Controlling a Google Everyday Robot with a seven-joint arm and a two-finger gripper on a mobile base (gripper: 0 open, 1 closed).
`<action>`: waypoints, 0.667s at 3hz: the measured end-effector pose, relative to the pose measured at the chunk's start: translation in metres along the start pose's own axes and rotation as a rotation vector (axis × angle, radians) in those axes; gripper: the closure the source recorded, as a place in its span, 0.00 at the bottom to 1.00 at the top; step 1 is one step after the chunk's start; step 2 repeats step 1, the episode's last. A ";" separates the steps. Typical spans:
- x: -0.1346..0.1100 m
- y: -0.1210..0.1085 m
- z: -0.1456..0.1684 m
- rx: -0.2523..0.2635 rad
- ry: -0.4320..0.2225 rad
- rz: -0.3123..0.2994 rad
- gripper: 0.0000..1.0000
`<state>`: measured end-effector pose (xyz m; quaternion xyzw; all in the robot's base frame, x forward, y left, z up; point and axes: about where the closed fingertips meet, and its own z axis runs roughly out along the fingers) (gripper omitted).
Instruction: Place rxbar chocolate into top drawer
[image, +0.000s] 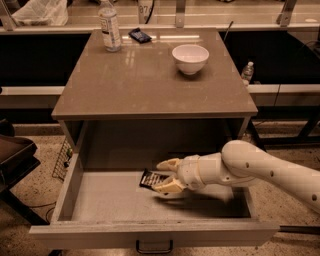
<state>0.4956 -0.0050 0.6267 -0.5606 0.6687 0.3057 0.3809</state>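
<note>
The top drawer (70, 192) is pulled out wide below the table, with a dark handle (154, 247) on its front panel. The rxbar chocolate (150, 178), black with pale print, lies on the drawer floor near the middle. My gripper (164, 176) reaches into the drawer from the right, low over the floor. Its two fingers stand apart, one above and one below the right end of the bar, and the lower finger (169, 187) overlaps the bar's edge. The gripper is open around the bar.
On the table top (150, 85) stand a white bowl (190, 58), a water bottle (110, 30) and a dark bluish bar wrapper (139, 35). A dark chair (12, 160) is at the left. A small bottle (247, 73) stands behind the table's right side.
</note>
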 end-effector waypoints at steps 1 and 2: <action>-0.001 0.001 0.001 -0.003 -0.001 -0.001 0.00; -0.001 0.001 0.001 -0.003 -0.001 -0.001 0.00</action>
